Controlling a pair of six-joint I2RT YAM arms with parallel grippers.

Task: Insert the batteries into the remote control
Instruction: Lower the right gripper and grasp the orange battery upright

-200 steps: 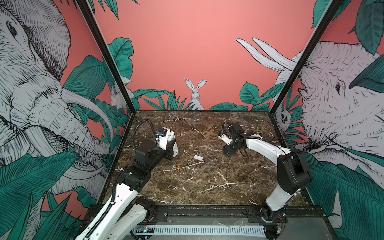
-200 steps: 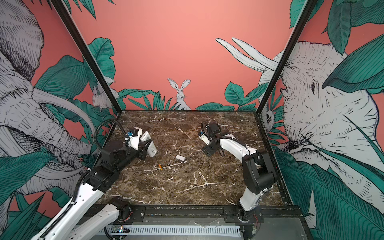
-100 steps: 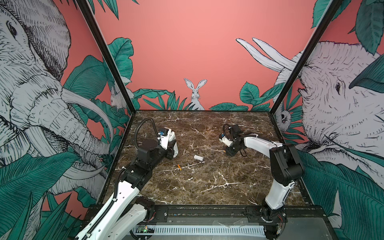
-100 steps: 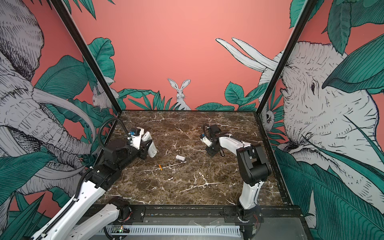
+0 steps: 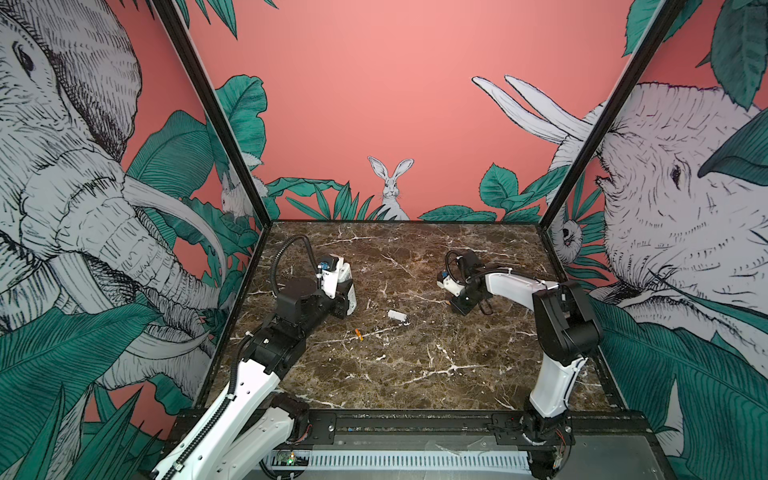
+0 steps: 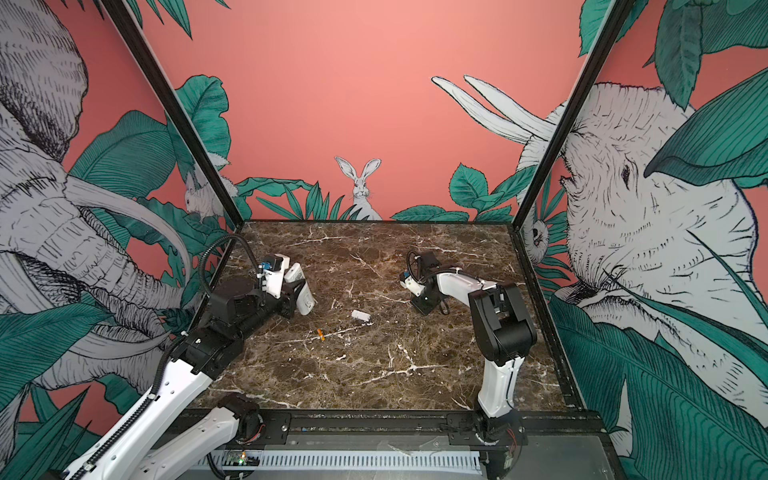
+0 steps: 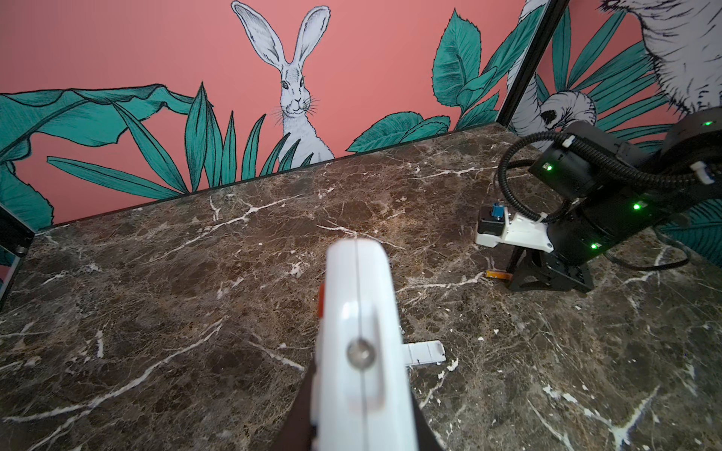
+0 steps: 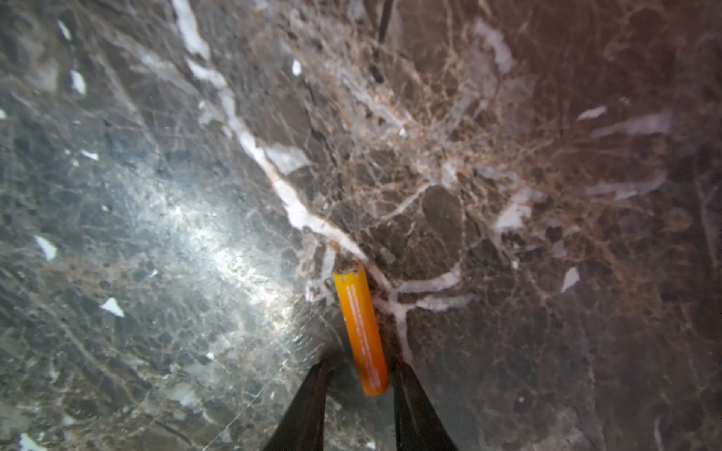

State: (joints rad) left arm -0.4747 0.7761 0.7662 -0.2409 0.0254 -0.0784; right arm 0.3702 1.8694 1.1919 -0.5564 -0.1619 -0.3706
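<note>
Marble table (image 5: 415, 365) fills the booth floor. Left gripper (image 7: 359, 429) clamped on remote control (image 7: 359, 312), tilted upright, button face mostly hidden. Right gripper (image 8: 361, 367) low at the table, jaws narrowly straddling one end of battery (image 8: 357, 324); actual pinch unclear. White cover piece (image 5: 397, 316) lies mid-table, second battery (image 5: 358, 334) near it, apart from both grippers.

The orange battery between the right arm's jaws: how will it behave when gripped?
Round and smooth, the battery probably rolls on the glossy table if nudged. Lying lengthwise between the jaws, it may slip unless squeezed squarely.
</note>
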